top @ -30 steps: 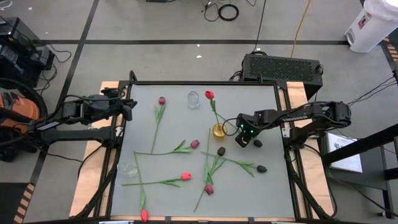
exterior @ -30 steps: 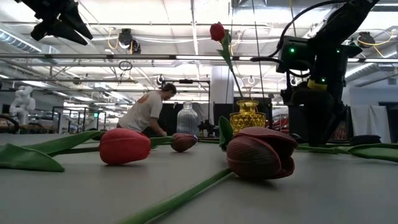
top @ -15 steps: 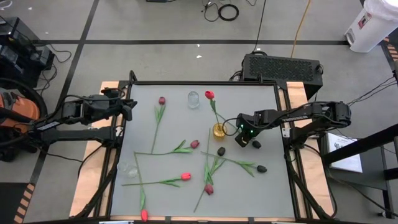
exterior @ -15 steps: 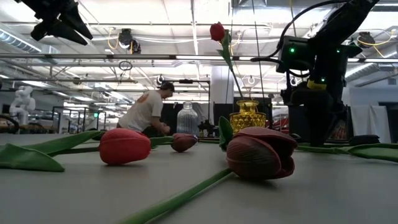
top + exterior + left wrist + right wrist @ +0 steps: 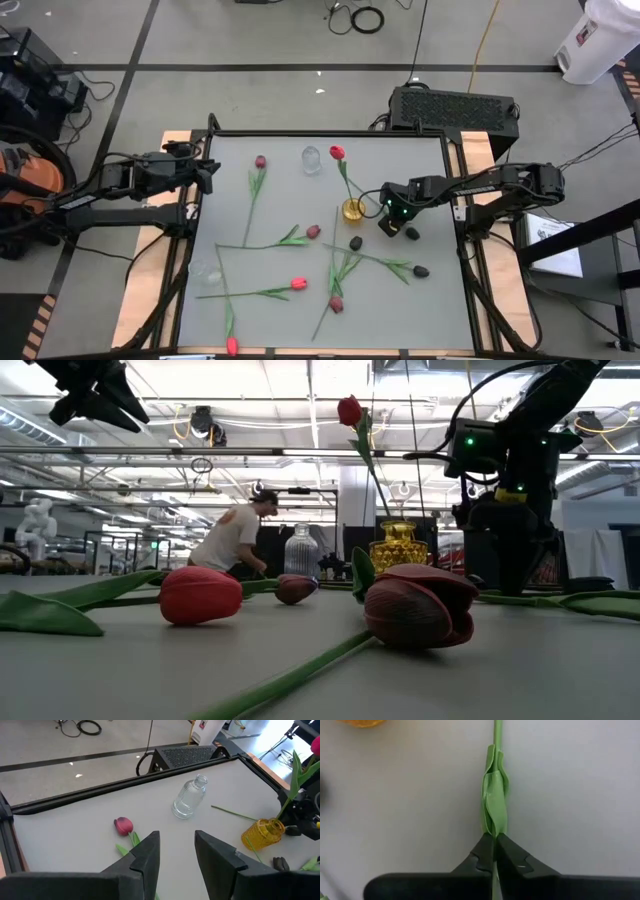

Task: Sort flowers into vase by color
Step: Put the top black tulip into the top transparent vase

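Note:
My right gripper (image 5: pixel 390 225) points down at the table just right of the yellow vase (image 5: pixel 352 209) and is shut on a flower's green stem (image 5: pixel 495 780). A black head (image 5: pixel 413 231) lies right beside it. One red tulip (image 5: pixel 337 152) stands in the yellow vase. A clear vase (image 5: pixel 311 159) stands at the far side. Several other flowers lie flat on the table, with maroon (image 5: pixel 313 231), black (image 5: pixel 421 270) and red (image 5: pixel 298 284) heads. My left gripper (image 5: pixel 177 855) waits open, raised over the table's left edge. My right gripper pinches the thin stem where a folded green leaf (image 5: pixel 494 827) wraps it, between its two fingertips (image 5: pixel 485 851). The fingers come from above, pointing down, and lie across the stem. Stem and leaf lie flat on the table.
A small clear glass (image 5: pixel 207 270) sits near the table's left side. A black box (image 5: pixel 455 105) stands beyond the far edge. The table has a raised dark frame (image 5: pixel 330 133). A person (image 5: pixel 235 538) bends over in the room behind.
My right gripper has shut on the stem without moving from its place. The flower lies where it did. The person in the background has shifted.

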`<state>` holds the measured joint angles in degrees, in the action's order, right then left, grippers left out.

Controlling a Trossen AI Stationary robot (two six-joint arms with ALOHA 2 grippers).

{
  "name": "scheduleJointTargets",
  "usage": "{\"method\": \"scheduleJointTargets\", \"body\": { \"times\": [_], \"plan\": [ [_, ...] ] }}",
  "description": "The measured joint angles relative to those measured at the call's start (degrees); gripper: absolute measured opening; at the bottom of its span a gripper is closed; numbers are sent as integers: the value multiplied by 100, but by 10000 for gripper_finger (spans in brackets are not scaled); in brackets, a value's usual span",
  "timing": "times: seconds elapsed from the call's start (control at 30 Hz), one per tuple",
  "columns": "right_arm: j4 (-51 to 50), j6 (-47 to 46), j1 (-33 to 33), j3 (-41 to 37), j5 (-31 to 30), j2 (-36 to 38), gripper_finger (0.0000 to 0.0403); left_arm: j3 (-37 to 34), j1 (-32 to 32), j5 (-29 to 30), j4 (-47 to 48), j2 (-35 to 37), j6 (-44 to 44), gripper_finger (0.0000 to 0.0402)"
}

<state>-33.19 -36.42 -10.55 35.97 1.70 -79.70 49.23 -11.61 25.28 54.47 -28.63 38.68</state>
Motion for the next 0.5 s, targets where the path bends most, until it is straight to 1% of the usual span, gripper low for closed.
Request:
{"method": "scheduleJointTargets", "body": {
  "times": [0.27, 0.5],
  "plan": [
    [-92, -12, 4, 0, 34, 105, 1, 0, 0, 0, -1, -1, 0, 130],
    [-514, 19, 4, 0, 34, 478, 0, 0, 1, 0, -1, 0, 0, 130]
  ]
}}
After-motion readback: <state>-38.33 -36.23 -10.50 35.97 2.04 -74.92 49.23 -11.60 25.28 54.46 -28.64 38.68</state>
